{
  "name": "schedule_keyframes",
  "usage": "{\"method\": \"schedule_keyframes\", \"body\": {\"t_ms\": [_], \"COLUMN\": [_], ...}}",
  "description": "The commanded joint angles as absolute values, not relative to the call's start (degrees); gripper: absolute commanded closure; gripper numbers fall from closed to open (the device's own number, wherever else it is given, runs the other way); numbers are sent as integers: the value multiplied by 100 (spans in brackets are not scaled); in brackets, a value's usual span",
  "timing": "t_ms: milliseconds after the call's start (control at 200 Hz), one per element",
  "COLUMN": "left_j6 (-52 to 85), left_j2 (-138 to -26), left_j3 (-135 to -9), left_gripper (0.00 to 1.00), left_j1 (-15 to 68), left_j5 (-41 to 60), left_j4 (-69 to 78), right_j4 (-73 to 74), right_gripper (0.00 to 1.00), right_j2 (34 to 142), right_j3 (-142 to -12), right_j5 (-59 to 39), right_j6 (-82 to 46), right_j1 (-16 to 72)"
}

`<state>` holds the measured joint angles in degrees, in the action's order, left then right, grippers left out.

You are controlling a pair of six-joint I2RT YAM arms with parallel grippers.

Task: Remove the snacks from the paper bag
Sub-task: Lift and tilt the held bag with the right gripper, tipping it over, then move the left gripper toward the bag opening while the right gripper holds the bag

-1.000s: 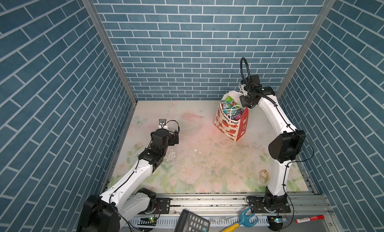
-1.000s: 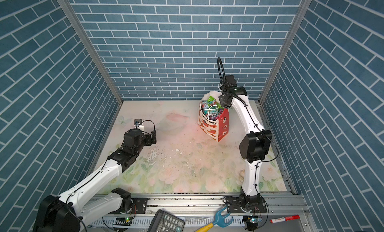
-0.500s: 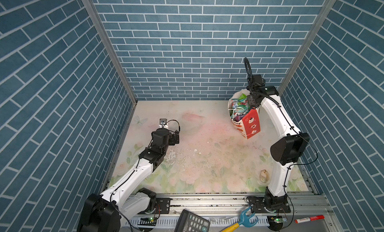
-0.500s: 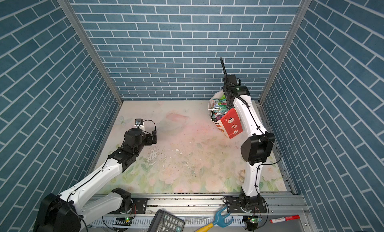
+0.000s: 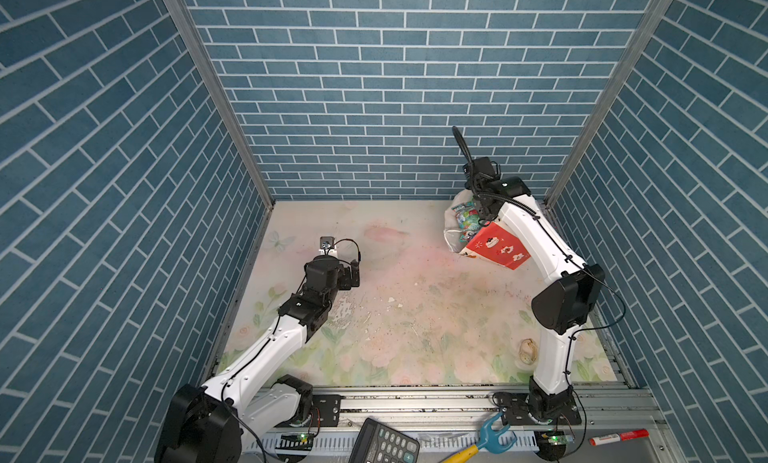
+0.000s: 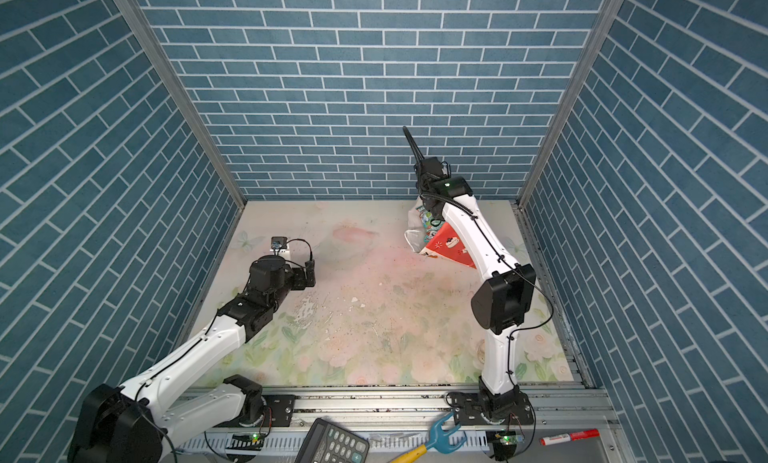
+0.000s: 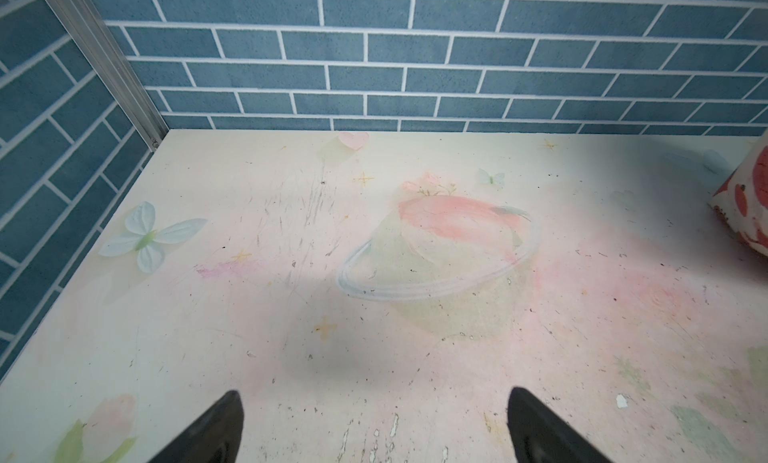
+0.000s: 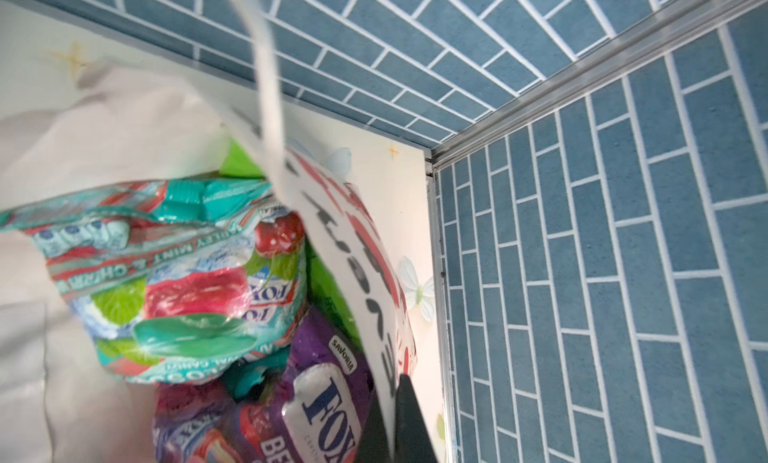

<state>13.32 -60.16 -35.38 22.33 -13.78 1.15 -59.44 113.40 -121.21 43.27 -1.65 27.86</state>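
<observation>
Right wrist: paper bag [image 8: 353, 274] rim in clamped right tool [image 8: 391, 405].

A second ago the paper bag [image 5: 496, 249] [image 6: 446, 247] stood almost upright, just right of the middle of the frame, with its white lettered front toward the camera. Now in both top views it is tipped over. Its red side panel faces the camera, its mouth points to the upper left and its bottom to the lower right. It also sits a little more to the right, partly under the white forearm. The snacks [image 5: 467, 220] inside have turned with it. The right gripper [image 8: 388, 423] has rolled with the rim. The black cable [image 5: 461, 143] above the wrist, before a loop, now shows as a straight line.
</observation>
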Motion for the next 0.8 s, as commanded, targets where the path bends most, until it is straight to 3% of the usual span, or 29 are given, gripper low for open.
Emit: {"method": "schedule_keyframes", "body": {"t_ms": [0,245,435,795], "left_j6": [1502,2354,3087,3650], "left_j2": [-5910,-5918,-6110,-7079], "left_j3": [-3598,-3965,-4319,-4653], "left_gripper": [0,0,1,4], "left_j1": [2259,2267,2337,2894], "left_j5": [-1279,-103,643,893], "left_j4": [132,367,720,1544], "right_j4": [-5660,-5001,-4592,-4014], "right_gripper": [100,100,100,100], "right_j2": [11135,10694,10409,10154], "right_j3": [-11877,-10830,-10295,-9676], "right_j5": [4411,4376,3704,3150], "right_j6": [-613,-1003,-1351,-1724], "right_j1": [3041,3430,3489,3514]}}
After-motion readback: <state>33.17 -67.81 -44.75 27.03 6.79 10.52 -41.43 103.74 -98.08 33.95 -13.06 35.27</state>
